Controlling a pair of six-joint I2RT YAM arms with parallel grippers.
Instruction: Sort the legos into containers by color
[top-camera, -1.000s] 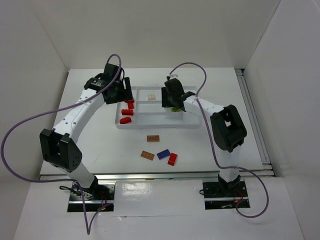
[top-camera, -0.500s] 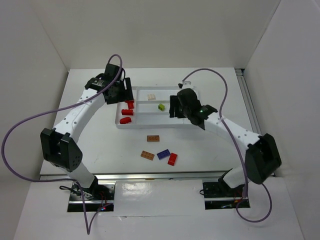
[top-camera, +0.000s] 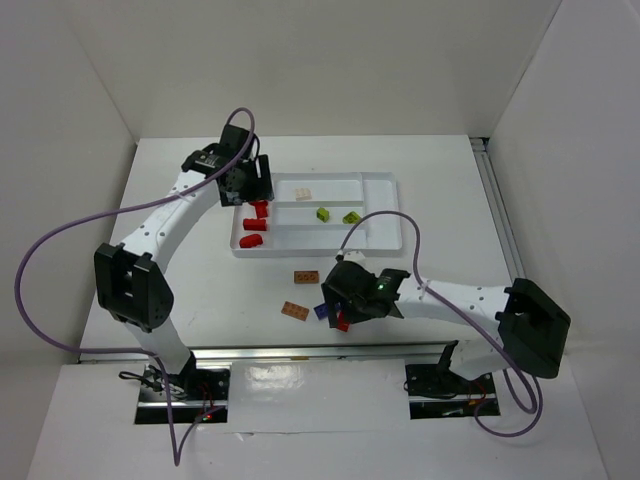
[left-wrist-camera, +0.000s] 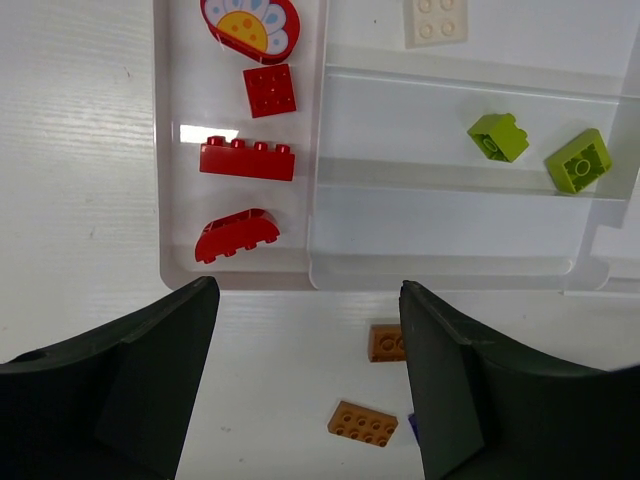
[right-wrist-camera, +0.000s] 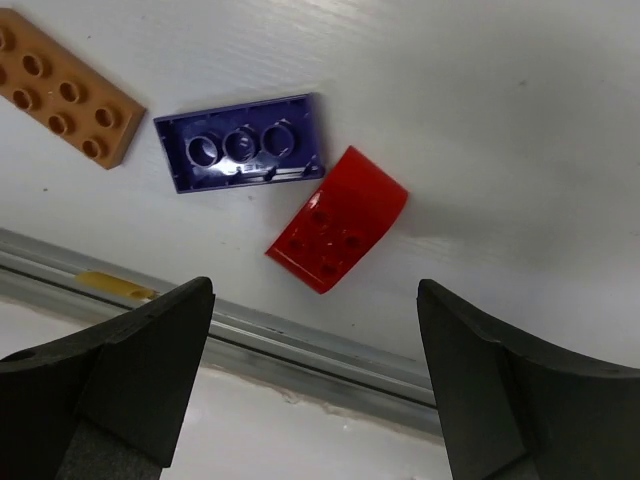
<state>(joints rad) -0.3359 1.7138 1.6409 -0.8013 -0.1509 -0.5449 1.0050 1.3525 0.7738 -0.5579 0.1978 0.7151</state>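
Purple brick (right-wrist-camera: 240, 140), perhaps touching red wedge (right-wrist-camera: 338, 220)

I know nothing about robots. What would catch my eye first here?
The bright bricks in the white tray at mid-table: red bricks in its left section, two lime bricks in a middle slot. Then the right gripper, open, hanging over a loose red brick and a purple brick near the front edge of the table, while the left gripper hovers open at the tray's left end.
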